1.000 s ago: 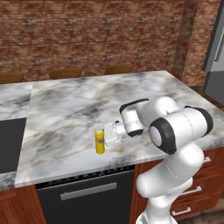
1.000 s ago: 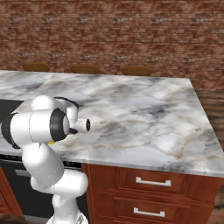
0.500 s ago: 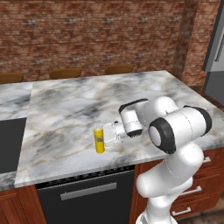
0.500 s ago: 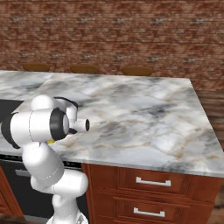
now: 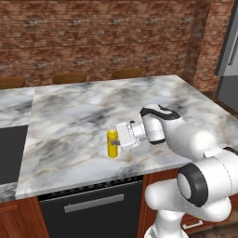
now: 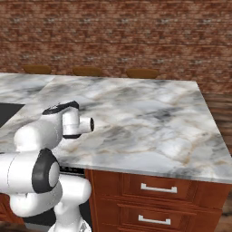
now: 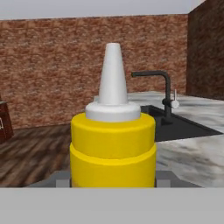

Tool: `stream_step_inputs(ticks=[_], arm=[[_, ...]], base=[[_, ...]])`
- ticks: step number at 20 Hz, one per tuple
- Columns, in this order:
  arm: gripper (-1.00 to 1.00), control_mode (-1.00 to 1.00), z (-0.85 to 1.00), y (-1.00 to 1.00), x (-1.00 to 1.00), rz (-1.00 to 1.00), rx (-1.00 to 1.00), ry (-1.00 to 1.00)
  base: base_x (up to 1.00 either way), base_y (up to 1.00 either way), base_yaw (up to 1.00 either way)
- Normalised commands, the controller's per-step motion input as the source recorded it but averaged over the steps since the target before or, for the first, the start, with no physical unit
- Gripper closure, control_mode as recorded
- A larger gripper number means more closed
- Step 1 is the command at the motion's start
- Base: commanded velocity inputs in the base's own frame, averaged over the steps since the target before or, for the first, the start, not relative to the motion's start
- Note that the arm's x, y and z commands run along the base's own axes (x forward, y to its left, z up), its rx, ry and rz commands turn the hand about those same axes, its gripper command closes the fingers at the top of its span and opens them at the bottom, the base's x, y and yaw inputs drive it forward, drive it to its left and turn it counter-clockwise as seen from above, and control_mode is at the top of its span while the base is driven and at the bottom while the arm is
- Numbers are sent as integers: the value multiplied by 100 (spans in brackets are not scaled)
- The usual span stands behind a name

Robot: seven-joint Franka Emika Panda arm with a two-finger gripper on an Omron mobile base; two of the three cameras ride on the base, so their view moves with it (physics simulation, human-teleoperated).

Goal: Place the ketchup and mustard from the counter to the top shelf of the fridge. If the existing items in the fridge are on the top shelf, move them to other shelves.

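Observation:
The mustard (image 5: 112,144), a yellow squeeze bottle with a white cone cap, is held upright just above the marble counter (image 5: 83,116) near its front edge. My gripper (image 5: 116,141) reaches in level from the right and is shut on the bottle's body. In the hand view the mustard (image 7: 113,144) is close up in the centre, with a finger tip (image 7: 61,178) showing at each side of its base. The ketchup is out of view. A grey side of the fridge (image 5: 230,51) shows at the far right.
A black sink (image 5: 9,153) lies at the counter's left end. Wooden stools (image 5: 69,76) line the far side. The sink with its black faucet (image 7: 164,94) sits beyond the bottle in the hand view. Drawers (image 6: 154,188) and a dishwasher front (image 5: 88,204) are below the counter.
The fingers have drawn in against the mustard bottle. The bottle and the arm have moved.

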Motion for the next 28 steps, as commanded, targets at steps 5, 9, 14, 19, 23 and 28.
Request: stream_step_inputs(ticks=[5,9,14,19,23,28], arm=[[100,-100,100,-22,-100,-7,0,-8],[100,-100,100,-39,-100,-6,0,-14],[100,-100,100,-60,-100,-2,0,-14],[100,-100,100,-69,-99,-1,2,-8],[100,-100,46,-54,-72,-4,4,-4],[100,100,0,-8,-10,-3,0,-1]], base=[[0,0,0],[0,0,0],[0,0,0],[0,0,0],[0,0,0],[-61,-62,-8]])
